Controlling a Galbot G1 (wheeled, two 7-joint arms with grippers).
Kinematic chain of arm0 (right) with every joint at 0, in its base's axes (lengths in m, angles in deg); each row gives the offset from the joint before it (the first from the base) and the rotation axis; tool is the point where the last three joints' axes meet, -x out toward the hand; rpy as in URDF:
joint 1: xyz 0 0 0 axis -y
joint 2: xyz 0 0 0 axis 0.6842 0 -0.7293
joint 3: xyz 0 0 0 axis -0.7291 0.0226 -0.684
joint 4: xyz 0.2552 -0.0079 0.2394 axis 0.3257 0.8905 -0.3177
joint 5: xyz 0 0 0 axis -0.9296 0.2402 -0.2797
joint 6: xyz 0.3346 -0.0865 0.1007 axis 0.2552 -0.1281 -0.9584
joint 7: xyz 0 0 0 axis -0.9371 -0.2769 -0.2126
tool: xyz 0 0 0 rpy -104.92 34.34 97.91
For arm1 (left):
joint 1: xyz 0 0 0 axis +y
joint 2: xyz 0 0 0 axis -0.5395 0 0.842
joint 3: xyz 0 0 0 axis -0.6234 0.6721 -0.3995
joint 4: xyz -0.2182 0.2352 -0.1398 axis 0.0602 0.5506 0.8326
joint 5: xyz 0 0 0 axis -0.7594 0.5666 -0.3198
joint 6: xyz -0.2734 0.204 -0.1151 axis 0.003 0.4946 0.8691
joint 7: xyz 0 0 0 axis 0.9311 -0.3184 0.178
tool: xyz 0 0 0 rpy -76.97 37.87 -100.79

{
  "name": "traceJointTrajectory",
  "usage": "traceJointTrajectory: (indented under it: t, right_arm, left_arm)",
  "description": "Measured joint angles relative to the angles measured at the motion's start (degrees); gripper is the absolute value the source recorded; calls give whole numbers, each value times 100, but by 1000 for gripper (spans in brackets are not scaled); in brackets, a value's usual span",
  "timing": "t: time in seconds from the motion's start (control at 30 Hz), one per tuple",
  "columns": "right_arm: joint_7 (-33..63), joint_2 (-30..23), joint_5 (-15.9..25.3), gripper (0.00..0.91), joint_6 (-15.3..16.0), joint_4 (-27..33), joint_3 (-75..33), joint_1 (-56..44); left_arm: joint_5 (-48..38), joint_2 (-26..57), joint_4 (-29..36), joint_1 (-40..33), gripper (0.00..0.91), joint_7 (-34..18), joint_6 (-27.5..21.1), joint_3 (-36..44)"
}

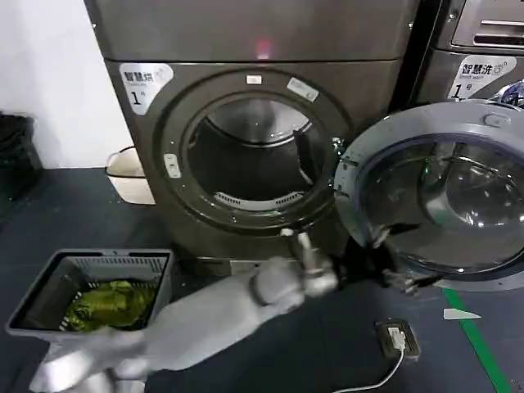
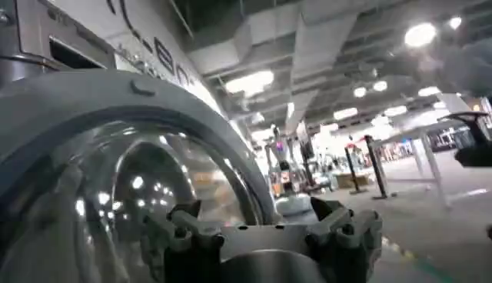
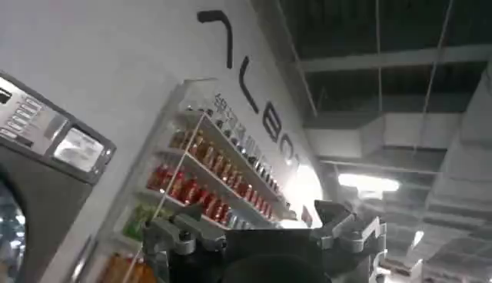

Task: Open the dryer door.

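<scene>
The grey dryer (image 1: 262,49) stands in front of me with its dark drum opening (image 1: 254,155) uncovered. Its round door (image 1: 354,205) hangs swung wide to the right, hinged at the opening's right side. My left arm reaches from the lower left across the floor, and my left gripper (image 1: 393,274) is low at the door's lower left rim. In the left wrist view the left gripper (image 2: 257,211) is open, nothing is held, and the door's rim (image 2: 154,100) and glass (image 2: 115,200) lie just beyond it. My right gripper (image 3: 257,219) is open, pointing up toward shelves and ceiling.
A grey laundry basket (image 1: 49,278) holding green cloth (image 1: 110,303) sits on the floor at the lower left. A white bin (image 1: 127,176) stands left of the dryer. Another machine (image 1: 479,49) is behind the open door. A small device with a cable (image 1: 399,337) and green tape (image 1: 479,344) lie on the floor.
</scene>
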Motion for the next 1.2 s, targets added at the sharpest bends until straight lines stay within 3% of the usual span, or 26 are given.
traceJointTrajectory:
  t: [0.3,0.6,0.97,1.2]
  right_arm:
    - [208,64,732,907,261,-156,-227,137]
    - [349,-14,1386,907,-28,-186,-167,369]
    - [334,18,1786,907,-210,-179,24,726]
    - [321,71,1797,907,-233,-160,138,818]
  left_arm:
    - [412,1989,978,-125,907,-90,-315,45]
    - [815,3945,1268,35,907,517,-631,-57]
    - [1379,5723,1081,1748,907,1020,-616,-1655]
    - [1719,6479,735,2203,907,1372,-565,-2295]
